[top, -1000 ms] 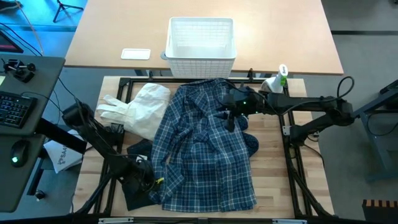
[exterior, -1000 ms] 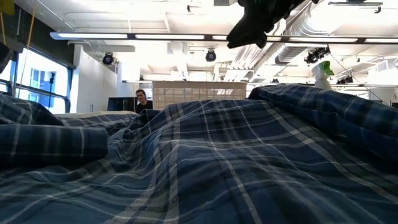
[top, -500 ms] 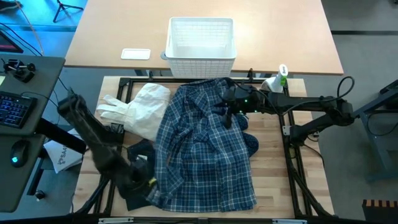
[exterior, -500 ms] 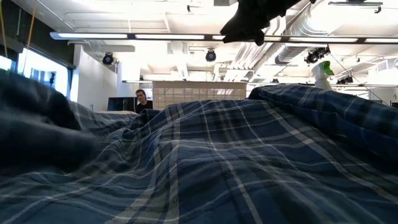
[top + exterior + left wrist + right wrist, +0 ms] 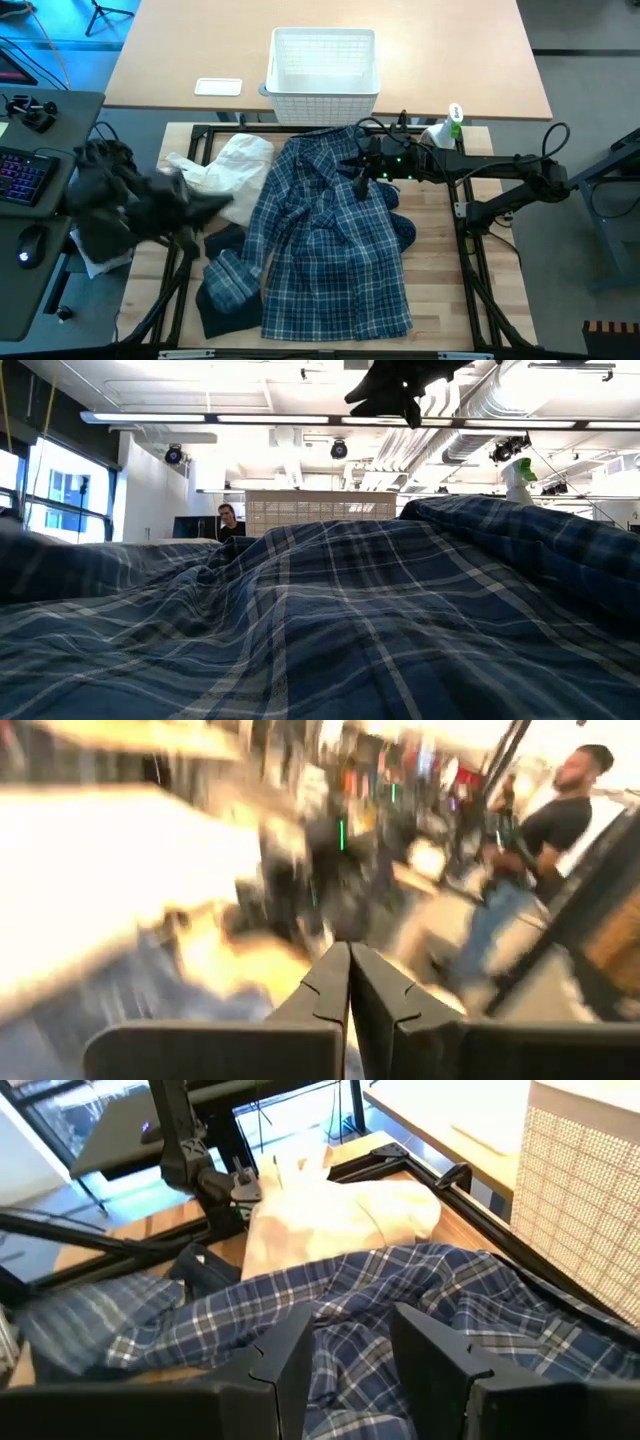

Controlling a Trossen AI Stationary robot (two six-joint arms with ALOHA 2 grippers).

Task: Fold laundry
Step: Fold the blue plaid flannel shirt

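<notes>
Plaid shirt (image 5: 325, 250), blue and white, lies spread over the middle of the wooden work table (image 5: 440, 290), its collar end toward the white lattice basket (image 5: 323, 62) that stands on the tan table beyond. At its near left corner a sleeve or hem is folded up into a small plaid bunch, resting on a dark garment (image 5: 222, 245) that lies flat just beside the shirt. A cream garment (image 5: 225, 172) lies at the far left of the work table, touching the shirt's left edge. The left gripper (image 5: 350, 982) is out over the left edge of the table, a blurred dark shape in the high view; its wrist view shows the two fingers pressed together with nothing between them. The right gripper (image 5: 345, 1342) hangs above the shirt's upper part near the collar, its fingers parted with a clear gap and holding nothing; the plaid cloth lies below them. In the low view the shirt fills the whole foreground in rumpled folds, and the right arm shows dark at the top. A spray bottle (image 5: 446, 128) stands at the far right corner of the work table. A person (image 5: 520, 850) in a black shirt shows in the room behind.
</notes>
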